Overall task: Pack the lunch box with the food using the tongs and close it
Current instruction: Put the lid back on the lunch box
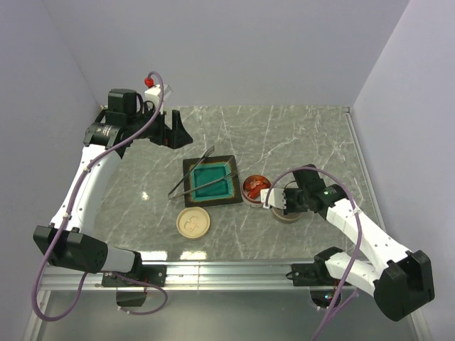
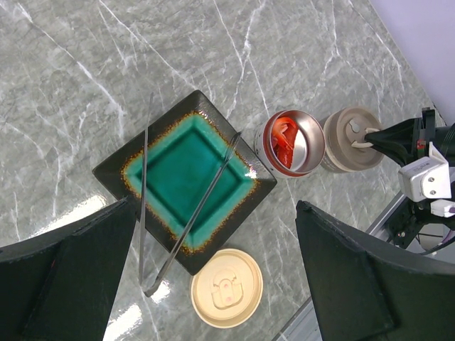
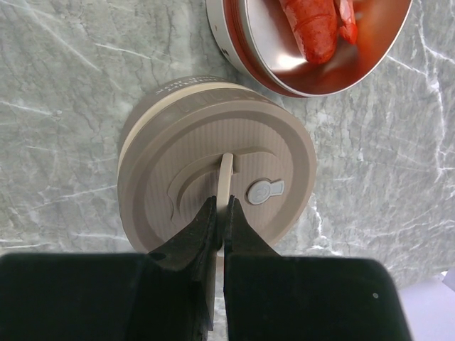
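Observation:
The tongs [image 1: 192,177] lie in a narrow V across the teal tray [image 1: 229,186], their joined end off its near-left edge; the left wrist view shows the tongs [image 2: 195,209] the same way. Red-orange food [image 3: 313,32] sits in a round metal bowl [image 1: 254,188] right of the tray. Beside the bowl stands the taupe round lunch box [image 1: 289,210] with its lid [image 3: 163,177] on. My right gripper [image 3: 222,206] is shut on the lid's thin upright handle [image 3: 227,174]. My left gripper [image 1: 173,131] hangs open, high above the table's back left, holding nothing.
A cream round inner lid [image 1: 193,222] lies flat near the tray's front-left corner, also seen as the cream lid [image 2: 226,288] in the left wrist view. Walls close off the table at the left, back and right. A metal rail [image 1: 234,268] runs along the near edge.

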`<action>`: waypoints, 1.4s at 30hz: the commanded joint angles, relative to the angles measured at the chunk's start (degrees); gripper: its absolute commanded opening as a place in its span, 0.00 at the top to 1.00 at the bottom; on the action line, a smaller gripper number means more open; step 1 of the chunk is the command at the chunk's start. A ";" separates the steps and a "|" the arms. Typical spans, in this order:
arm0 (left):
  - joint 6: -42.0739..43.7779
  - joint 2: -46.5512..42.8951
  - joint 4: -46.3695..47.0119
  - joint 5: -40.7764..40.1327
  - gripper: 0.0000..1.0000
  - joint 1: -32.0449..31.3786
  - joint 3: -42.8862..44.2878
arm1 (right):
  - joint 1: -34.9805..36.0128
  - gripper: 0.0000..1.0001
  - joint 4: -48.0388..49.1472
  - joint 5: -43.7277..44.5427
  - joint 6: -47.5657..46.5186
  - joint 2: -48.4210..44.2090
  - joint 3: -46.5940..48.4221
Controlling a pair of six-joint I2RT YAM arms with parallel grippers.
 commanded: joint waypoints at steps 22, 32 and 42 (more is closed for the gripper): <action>1.20 -1.35 1.92 2.19 0.01 0.33 -1.28 | 0.64 1.00 -2.98 -2.85 1.50 6.12 2.72; 1.38 -1.70 1.65 2.36 0.01 0.42 -1.72 | -1.72 1.00 -8.70 -8.74 2.20 13.49 6.15; 0.85 -2.23 2.18 2.36 0.01 0.42 -2.69 | -4.89 1.00 -5.81 -8.58 15.71 14.65 5.02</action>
